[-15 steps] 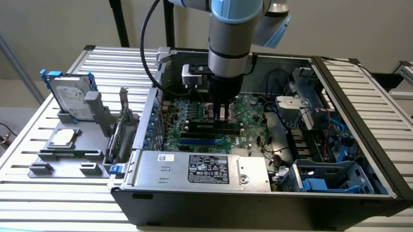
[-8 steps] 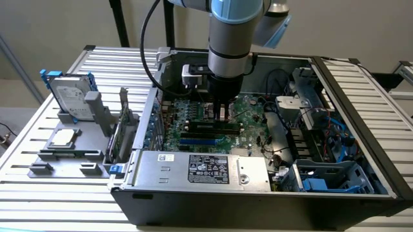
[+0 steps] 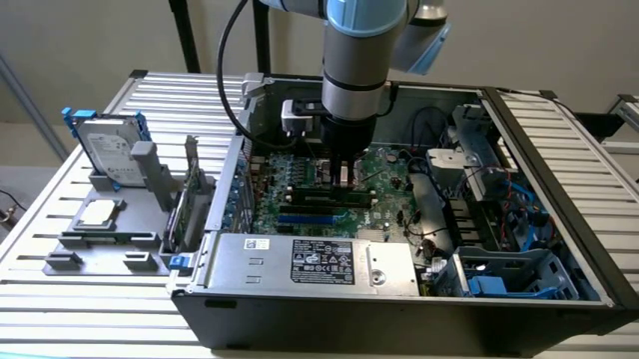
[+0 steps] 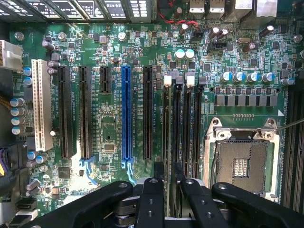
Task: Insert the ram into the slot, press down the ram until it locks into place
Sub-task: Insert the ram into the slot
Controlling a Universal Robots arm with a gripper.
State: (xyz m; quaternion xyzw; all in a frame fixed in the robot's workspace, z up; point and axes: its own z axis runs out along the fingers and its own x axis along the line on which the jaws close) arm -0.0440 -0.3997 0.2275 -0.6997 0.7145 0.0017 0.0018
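Gripper fingers are clamped on the ram, which stands on edge directly beneath them, in line with the end one of the black memory slots on the motherboard. Seating cannot be confirmed.

A plain beige wall runs across the back under soft, even light. Two black upright posts stand in front of it. Nearer lies a counter of ribbed silver metal slats. Pale grey floor shows at the exterior view's left.
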